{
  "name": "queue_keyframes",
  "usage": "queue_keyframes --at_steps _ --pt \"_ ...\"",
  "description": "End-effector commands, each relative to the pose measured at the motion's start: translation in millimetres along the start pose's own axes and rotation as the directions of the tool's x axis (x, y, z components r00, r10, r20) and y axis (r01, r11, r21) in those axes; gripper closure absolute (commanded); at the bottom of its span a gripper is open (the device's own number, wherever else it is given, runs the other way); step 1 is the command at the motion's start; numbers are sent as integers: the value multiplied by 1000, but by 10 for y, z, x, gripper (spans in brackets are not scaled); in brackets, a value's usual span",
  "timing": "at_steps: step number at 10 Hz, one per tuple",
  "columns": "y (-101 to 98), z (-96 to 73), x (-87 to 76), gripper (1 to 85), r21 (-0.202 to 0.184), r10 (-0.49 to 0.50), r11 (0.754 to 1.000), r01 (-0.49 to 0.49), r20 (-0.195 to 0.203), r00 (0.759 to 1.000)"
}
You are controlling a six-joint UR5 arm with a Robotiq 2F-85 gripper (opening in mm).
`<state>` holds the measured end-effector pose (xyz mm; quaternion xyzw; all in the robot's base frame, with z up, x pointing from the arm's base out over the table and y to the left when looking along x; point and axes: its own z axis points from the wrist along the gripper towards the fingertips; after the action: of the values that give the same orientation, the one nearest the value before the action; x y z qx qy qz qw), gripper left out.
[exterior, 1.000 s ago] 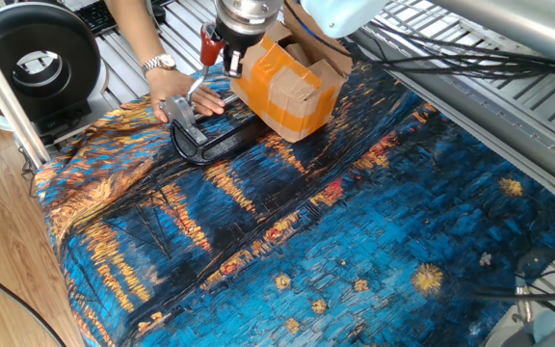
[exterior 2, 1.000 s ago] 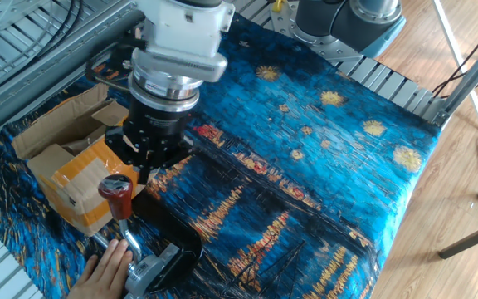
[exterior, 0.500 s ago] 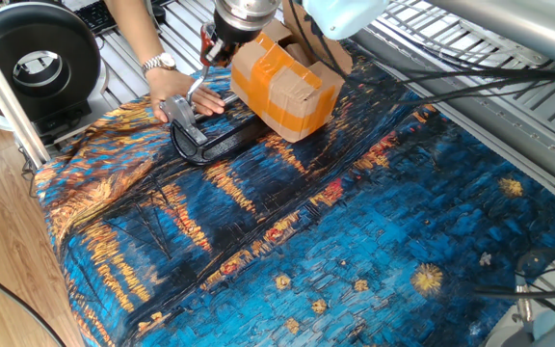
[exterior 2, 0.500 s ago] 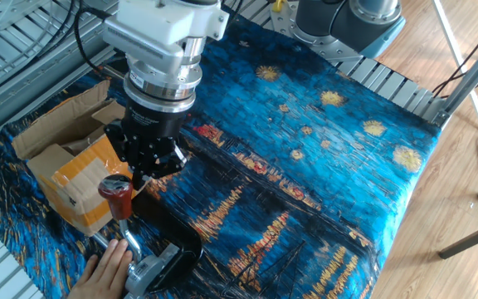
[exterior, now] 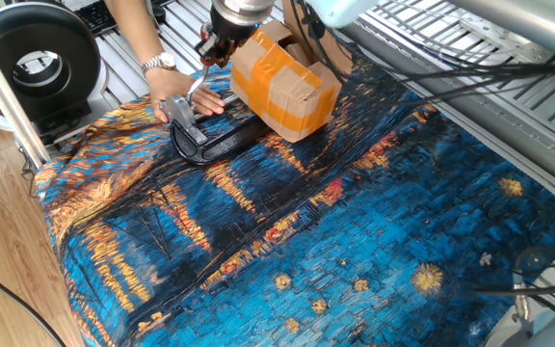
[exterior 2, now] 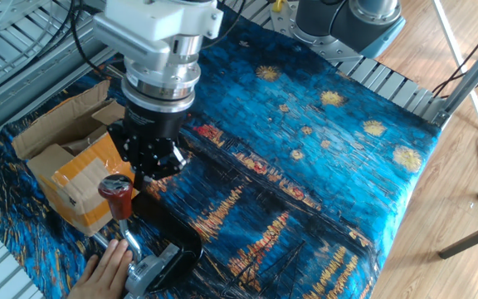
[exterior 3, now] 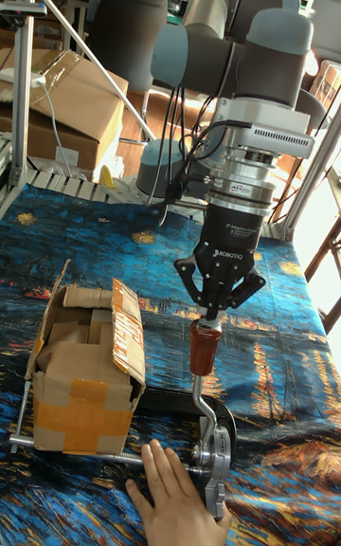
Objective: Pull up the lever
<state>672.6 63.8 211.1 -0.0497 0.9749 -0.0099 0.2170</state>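
Note:
The lever [exterior 3: 201,385] is a thin silver rod standing nearly upright, topped by a red-brown knob [exterior 2: 115,196]. It is hinged to a silver bracket [exterior 3: 219,457] on a black curved base [exterior 2: 182,242]. My gripper [exterior 3: 216,313] hangs with its tips right at the knob's top, and its fingers meet at the tips with nothing held. In the other fixed view my gripper [exterior 2: 145,177] sits just right of the knob; I cannot tell if they touch. In one fixed view my gripper [exterior: 217,45] covers most of the knob.
A person's hand [exterior 3: 174,500] presses down next to the bracket. An orange-taped cardboard box [exterior 2: 63,170] stands close beside the lever, on the blue painted cloth [exterior: 374,222]. A black fan [exterior: 32,60] and metal posts stand off the table's edge.
My gripper has shifted a little toward the knob. The lever, the hand and the box have not moved.

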Motion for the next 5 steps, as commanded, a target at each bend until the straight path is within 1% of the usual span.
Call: queue_keyframes --at_steps 1,3,4,5 --pt "-129 -38 -235 843 27 -39 999 39 0 999" --pt "-130 55 -341 843 30 -43 999 43 14 999" --pt "-114 66 -388 843 29 -43 999 42 25 999" --pt "-89 55 -462 843 31 -49 998 47 44 998"
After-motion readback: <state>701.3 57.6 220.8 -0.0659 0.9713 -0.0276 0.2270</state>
